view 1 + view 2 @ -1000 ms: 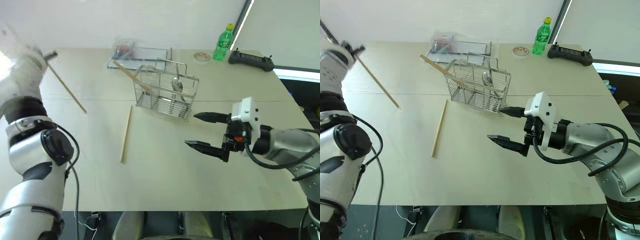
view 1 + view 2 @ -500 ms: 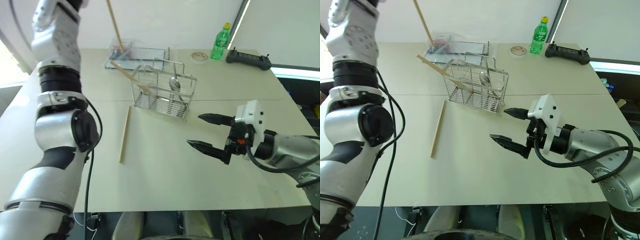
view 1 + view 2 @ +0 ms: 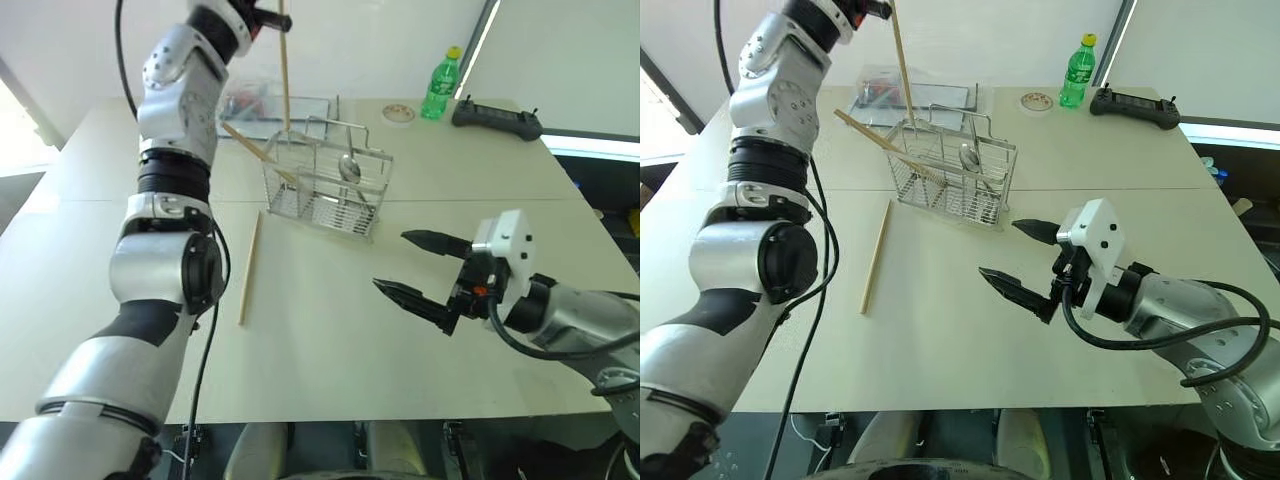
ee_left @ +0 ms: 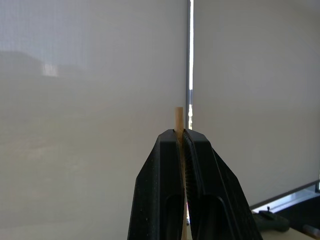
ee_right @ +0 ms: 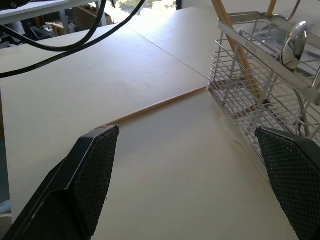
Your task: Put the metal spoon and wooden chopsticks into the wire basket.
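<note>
The wire basket (image 3: pixel 325 185) stands upright at mid-table with the metal spoon (image 3: pixel 352 168) in it, bowl up. One of the wooden chopsticks (image 3: pixel 255 148) leans out of its left side. Another chopstick (image 3: pixel 249 268) lies flat on the table left of the basket. High over the basket's back left corner, my left gripper (image 3: pixel 266 14) is shut on a third chopstick (image 3: pixel 284 70), which hangs almost straight down with its lower tip near the rim. The left wrist view shows the stick (image 4: pixel 178 119) pinched between the fingers. My right gripper (image 3: pixel 390 260) stands open above the table, right of and nearer than the basket.
At the back lie a flat tray with a plastic bag (image 3: pixel 270 103), a small round lid (image 3: pixel 402 113), a green bottle (image 3: pixel 447 83) and a black controller (image 3: pixel 500 118). Bare tabletop (image 3: pixel 330 350) stretches in front of the basket.
My left arm swung from the table's far left to the right and up, and the chopstick it holds turned from slanted to nearly upright over the basket. The right gripper stayed put.
</note>
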